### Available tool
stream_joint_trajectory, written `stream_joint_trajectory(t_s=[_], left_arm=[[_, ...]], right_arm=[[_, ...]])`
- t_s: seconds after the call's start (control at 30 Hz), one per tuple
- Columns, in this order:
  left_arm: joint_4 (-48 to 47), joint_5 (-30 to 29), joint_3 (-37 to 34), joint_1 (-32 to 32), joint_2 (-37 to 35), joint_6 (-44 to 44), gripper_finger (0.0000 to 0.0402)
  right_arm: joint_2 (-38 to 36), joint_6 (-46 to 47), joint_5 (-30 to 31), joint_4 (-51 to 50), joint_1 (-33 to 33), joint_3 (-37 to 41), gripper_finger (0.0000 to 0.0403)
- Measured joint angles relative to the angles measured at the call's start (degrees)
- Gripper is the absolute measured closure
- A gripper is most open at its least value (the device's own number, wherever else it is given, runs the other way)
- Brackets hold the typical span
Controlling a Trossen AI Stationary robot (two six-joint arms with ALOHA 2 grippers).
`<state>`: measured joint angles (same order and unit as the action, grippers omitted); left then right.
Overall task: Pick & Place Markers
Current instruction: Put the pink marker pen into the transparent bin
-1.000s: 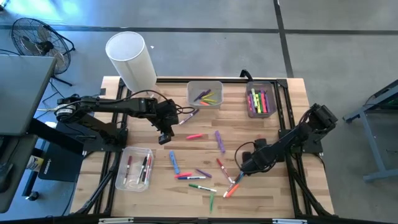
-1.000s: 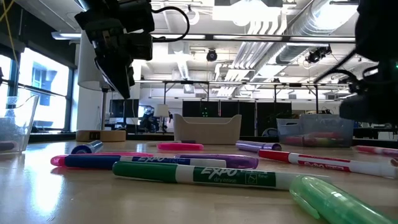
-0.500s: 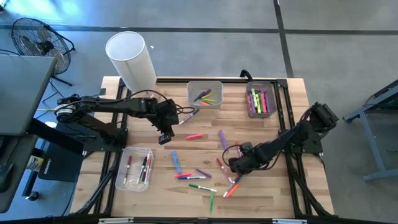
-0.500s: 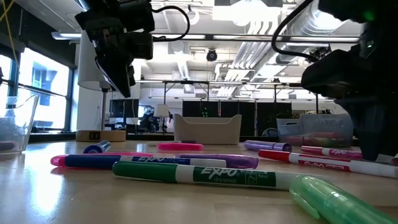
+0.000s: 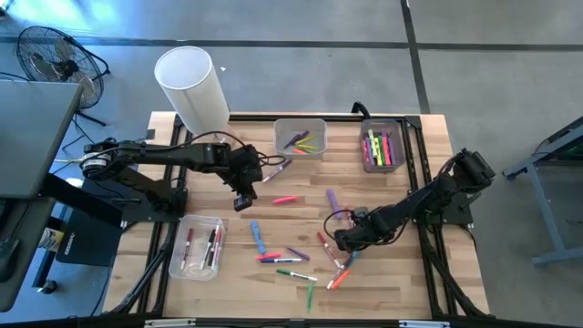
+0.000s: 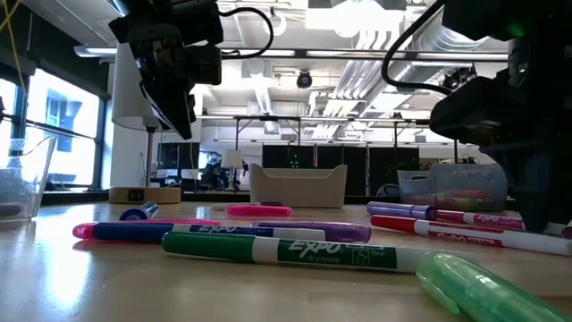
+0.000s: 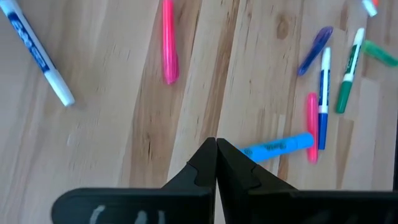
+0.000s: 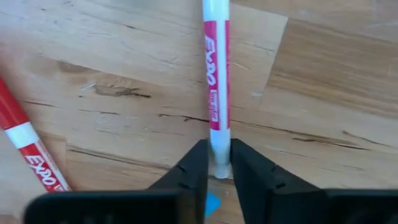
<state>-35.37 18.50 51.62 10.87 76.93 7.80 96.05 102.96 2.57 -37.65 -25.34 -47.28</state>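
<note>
Loose markers lie flat on the wooden table (image 5: pixel 182 164): a pink one (image 5: pixel 285 199), a purple one (image 5: pixel 332 199), a blue one (image 5: pixel 256 236), green ones (image 5: pixel 296 273) and red ones. My right gripper (image 5: pixel 341 240) (image 8: pixel 219 155) points down at the table's middle right, closing on the end of a white-barrelled marker with a red label (image 8: pixel 214 81). My left gripper (image 5: pixel 240 202) (image 7: pixel 216 142) hangs shut and empty above the table's middle left, over bare wood near the pink marker (image 7: pixel 168 43). My right gripper has the red-labelled marker's white end (image 8: pixel 217 144) between its two fingers. The fingers come from above, pointing down, and lie across the barrel. The marker lies flat on the table, its length running away from the fingers.
Clear bins holding markers stand at the far middle (image 5: pixel 300 138), far right (image 5: pixel 383 146) and near left (image 5: pixel 198 246). A white cylinder (image 5: pixel 191 87) stands at the far left corner. Another red marker (image 8: pixel 28 152) lies close beside the right gripper.
My right gripper has gone toward the table's left and tipped until it points straight down over the red markers. The purple marker next to it has slid a little toward the far right. My left arm has kept still.
</note>
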Motion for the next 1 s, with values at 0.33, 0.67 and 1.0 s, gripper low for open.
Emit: stream_joint_trajectory(t_s=[0.33, 0.67, 1.0], left_arm=[[4.9, -0.5, 0.0, 0.0, 0.0, 0.6, 0.04], [10.3, 0.3, 0.0, 0.0, 0.0, 2.0, 0.0341], [32.1, 6.4, 0.9, 0.0, 0.0, 10.7, 0.0243]], right_arm=[[-0.1, -1.0, -0.4, -0.5, 0.6, -0.1, 0.0366], [-8.0, -0.1, 6.8, -8.7, 0.7, -3.2, 0.0393], [-21.0, -9.4, 24.2, -10.4, 0.5, -9.1, 0.0379]])
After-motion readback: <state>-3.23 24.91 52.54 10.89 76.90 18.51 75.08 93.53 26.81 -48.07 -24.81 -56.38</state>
